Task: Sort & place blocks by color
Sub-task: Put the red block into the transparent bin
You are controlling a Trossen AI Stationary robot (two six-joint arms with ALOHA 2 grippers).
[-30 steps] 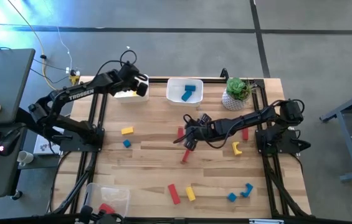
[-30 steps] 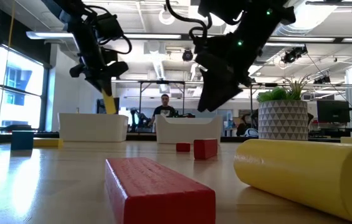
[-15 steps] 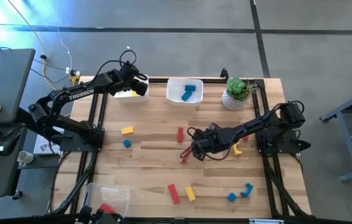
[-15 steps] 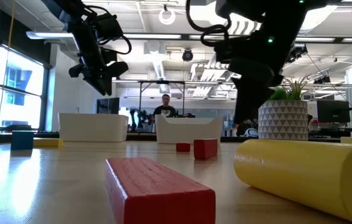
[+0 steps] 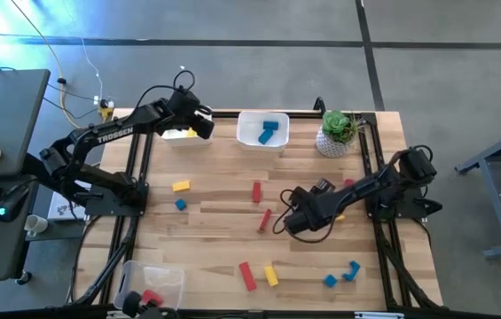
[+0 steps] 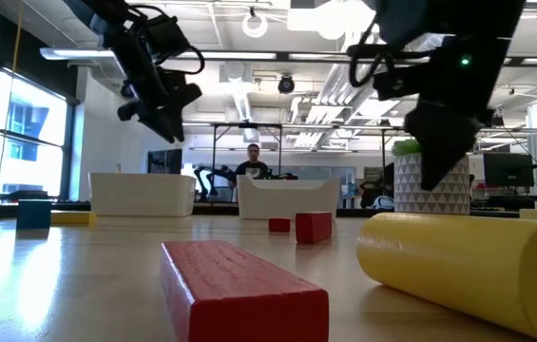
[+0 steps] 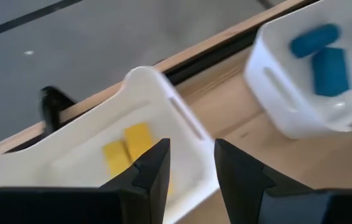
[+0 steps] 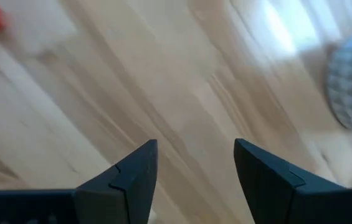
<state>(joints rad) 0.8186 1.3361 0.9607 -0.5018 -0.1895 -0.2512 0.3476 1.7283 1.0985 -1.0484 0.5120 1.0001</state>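
Note:
Red, yellow and blue blocks lie scattered on the wooden table: a red bar (image 5: 264,220), another red bar (image 5: 256,190), a yellow piece (image 5: 181,186) and a blue cube (image 5: 180,205). My left gripper (image 5: 199,124) hangs open above the far-left white bin (image 7: 182,124), which holds yellow blocks (image 7: 129,149). My right gripper (image 5: 296,220) is open over bare wood to the right of the red bar, as the right wrist view (image 8: 195,146) shows. The middle bin (image 5: 262,130) holds blue blocks.
A potted plant (image 5: 337,131) stands at the far right. A third bin (image 5: 151,283) with a red piece sits at the near-left corner. Near the front edge lie a red bar (image 5: 247,276), a yellow piece (image 5: 271,276) and blue pieces (image 5: 352,269). A yellow piece (image 5: 337,213) lies by the right arm.
The yellow piece that hung below my left gripper over the far-left bin a second ago no longer shows there; that gripper has tipped slightly. My right gripper has swept from the red bars toward the table's right and near edges.

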